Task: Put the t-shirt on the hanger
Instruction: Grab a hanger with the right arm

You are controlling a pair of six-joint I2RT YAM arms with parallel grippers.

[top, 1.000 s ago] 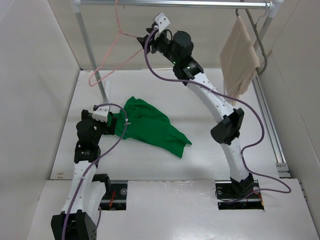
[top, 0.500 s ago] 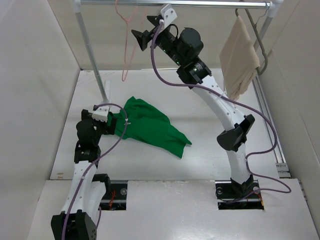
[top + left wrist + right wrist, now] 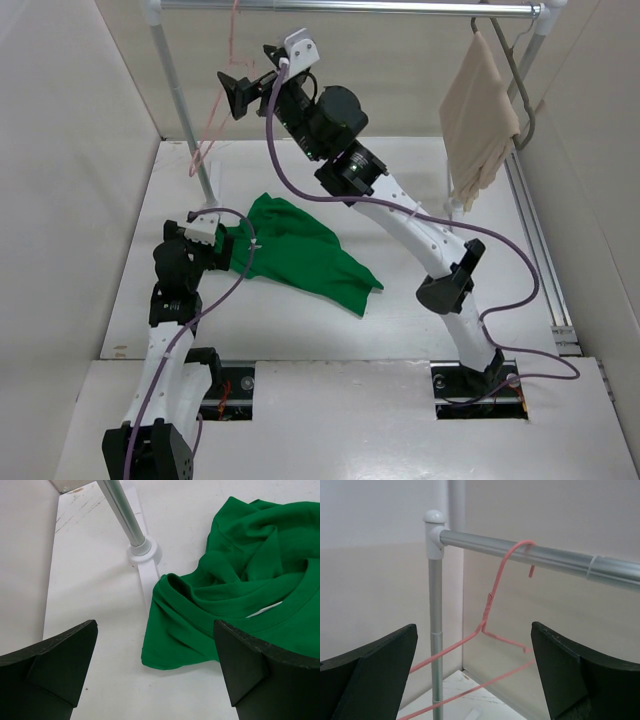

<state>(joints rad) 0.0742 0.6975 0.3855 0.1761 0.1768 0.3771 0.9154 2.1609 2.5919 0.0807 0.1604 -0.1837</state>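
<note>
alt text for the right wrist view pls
A pink wire hanger hangs by its hook on a metal rail, framed between the right gripper's open black jaws, which touch nothing. A vertical pole meets the rail at a white corner fitting.

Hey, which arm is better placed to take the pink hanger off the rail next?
Right. The right gripper is open, up at the rail, facing the hanger; the left gripper, also open, sits low by the t-shirt.
</note>
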